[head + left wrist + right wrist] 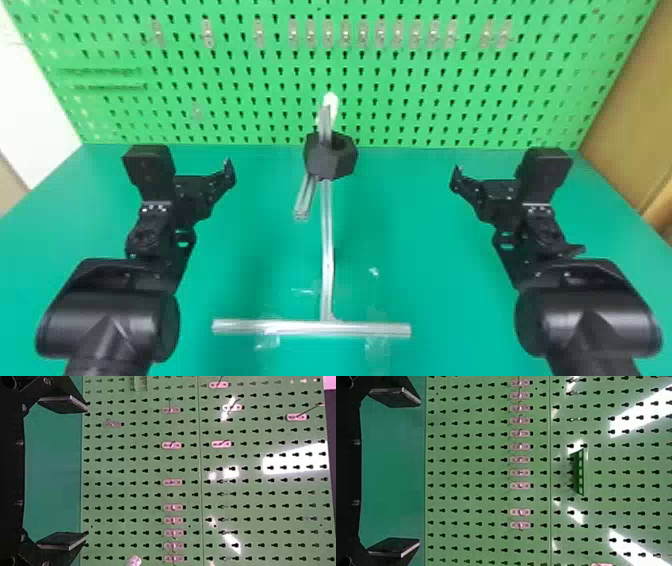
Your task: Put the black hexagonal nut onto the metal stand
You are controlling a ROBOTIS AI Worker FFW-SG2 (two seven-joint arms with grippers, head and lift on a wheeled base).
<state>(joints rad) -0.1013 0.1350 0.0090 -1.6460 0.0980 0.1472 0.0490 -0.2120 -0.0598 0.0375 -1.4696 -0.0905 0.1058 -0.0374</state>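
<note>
While the black hexagonal nut (327, 165) is sitting on the upper part of the metal stand (327, 240), toward the far edge of the table (410, 225), a grey bar end (325, 122) is rising above it. I am not managing to tell whether that bar is passing through the hole. A white tip (330, 98) is showing just beside the bar end, and a short bar (305, 199) is slanting out beneath the nut. The stand's crossbar (310, 328) is lying farther from the far edge, with clear tape (377, 345) showing next to it.

Toward the far left corner, the left pincer (229, 174) is hovering well apart from the nut; toward the far right corner, the right pincer (455, 180) is doing likewise. In the wrist views, each is holding its fingers wide apart with nothing between them. Behind the table, a green pegboard (240, 107) is standing.
</note>
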